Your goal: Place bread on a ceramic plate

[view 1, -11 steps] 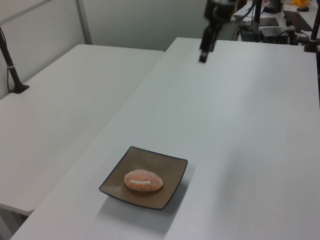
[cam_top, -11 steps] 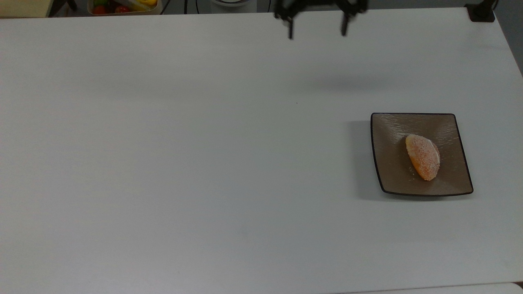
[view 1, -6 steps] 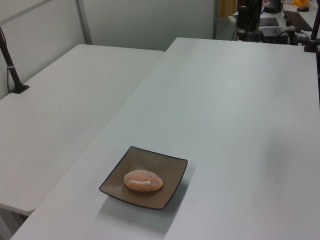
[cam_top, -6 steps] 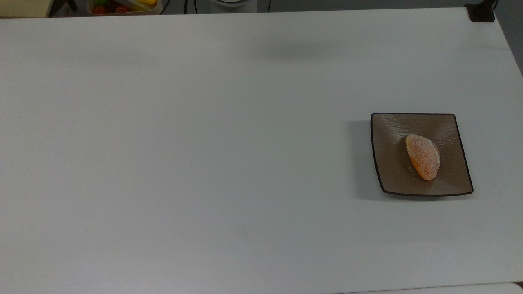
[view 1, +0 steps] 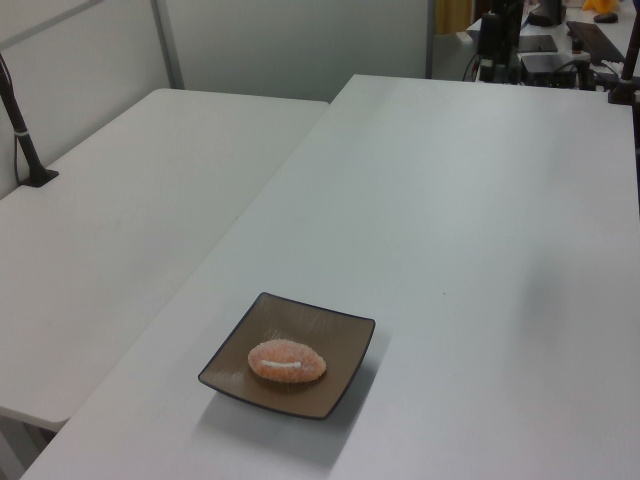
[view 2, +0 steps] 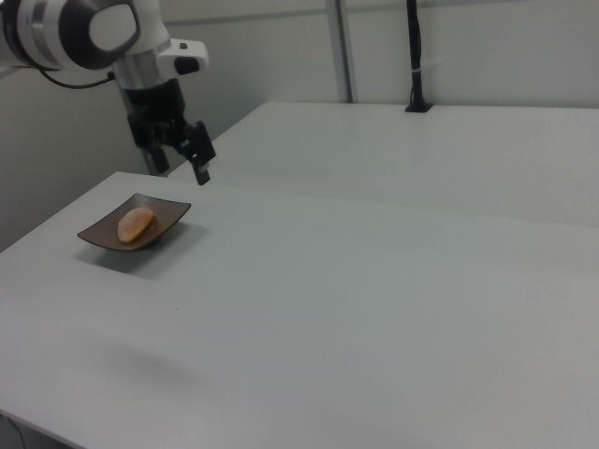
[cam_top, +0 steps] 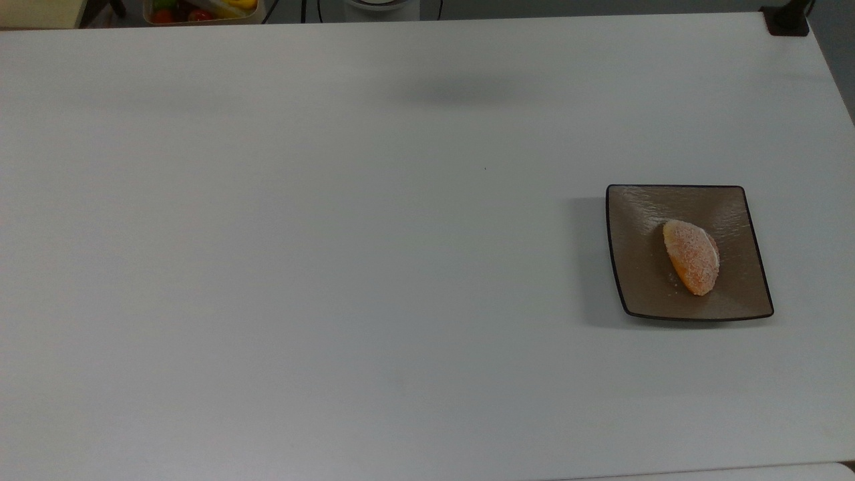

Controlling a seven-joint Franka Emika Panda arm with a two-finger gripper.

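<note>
The black two-finger gripper (view 2: pixel 198 159) hangs in the air above the white table (view 2: pixel 374 309), its fingers spread and holding nothing. One oval orange-brown sugar-speckled bread roll (cam_top: pixel 692 256) (view 1: pixel 287 361) (view 2: pixel 137 224) lies on one square glossy brown ceramic plate (cam_top: pixel 634 267) (view 1: pixel 335 350) (view 2: pixel 101 234). No writing can be read.

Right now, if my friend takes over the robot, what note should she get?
Gripper: raised in the air above the table, holding nothing; in the right view it hangs to the plate's right, and the jaws stand open.
Bread: lying on the ceramic plate, cream stripe along one side.
Plate: flat on the table, near the top view's right edge.
Done: bread is on the plate.
Left: nothing I can see, other than perhaps parking the arm.
</note>
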